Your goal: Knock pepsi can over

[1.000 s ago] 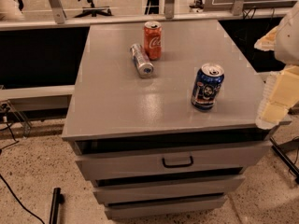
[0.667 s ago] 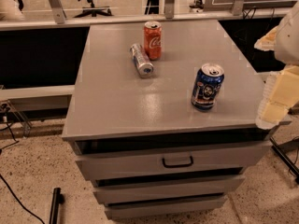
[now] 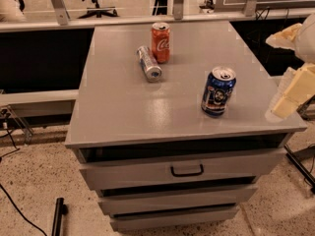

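The pepsi can [image 3: 218, 91], dark blue with a silver top, stands upright near the front right of the grey cabinet top [image 3: 123, 107]. My gripper [image 3: 291, 90] shows as a cream-coloured shape at the right edge of the view, to the right of the can and apart from it, beside the cabinet's right edge.
An orange-red cola can [image 3: 160, 42] stands upright at the back middle. A slim silver can [image 3: 148, 63] lies on its side just left of it. The cabinet has drawers [image 3: 187, 170] below. Office chairs and a rail stand behind.
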Tool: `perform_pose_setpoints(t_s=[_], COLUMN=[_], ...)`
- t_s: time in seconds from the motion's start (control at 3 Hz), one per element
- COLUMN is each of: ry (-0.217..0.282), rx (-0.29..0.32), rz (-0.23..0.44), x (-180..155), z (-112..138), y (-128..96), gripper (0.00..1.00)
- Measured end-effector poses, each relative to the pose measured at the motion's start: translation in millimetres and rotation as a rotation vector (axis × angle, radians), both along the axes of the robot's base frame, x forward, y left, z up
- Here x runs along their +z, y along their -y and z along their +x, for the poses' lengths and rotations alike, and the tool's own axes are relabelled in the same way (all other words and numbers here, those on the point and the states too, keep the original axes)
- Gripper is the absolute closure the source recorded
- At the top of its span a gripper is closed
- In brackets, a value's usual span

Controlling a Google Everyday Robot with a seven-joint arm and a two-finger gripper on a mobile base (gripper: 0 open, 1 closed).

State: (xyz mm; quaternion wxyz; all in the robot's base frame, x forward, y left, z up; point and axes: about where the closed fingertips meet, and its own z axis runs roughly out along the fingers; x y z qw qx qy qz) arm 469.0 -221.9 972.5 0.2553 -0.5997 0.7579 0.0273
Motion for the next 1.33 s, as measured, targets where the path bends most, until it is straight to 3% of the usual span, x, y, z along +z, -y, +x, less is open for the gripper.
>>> perform_pose_setpoints(t_s=[0.33, 1.0, 1.33], ry=[0.049, 0.083, 0.112], rx=[0.03, 0.047, 0.057], rz=[0.168, 0.52, 0.632], x=[-9.6, -32.7, -41.5], z=[22.0, 54.6, 61.3], y=[0.5, -17.2, -30.1], gripper=[0.0, 0.0, 0.0])
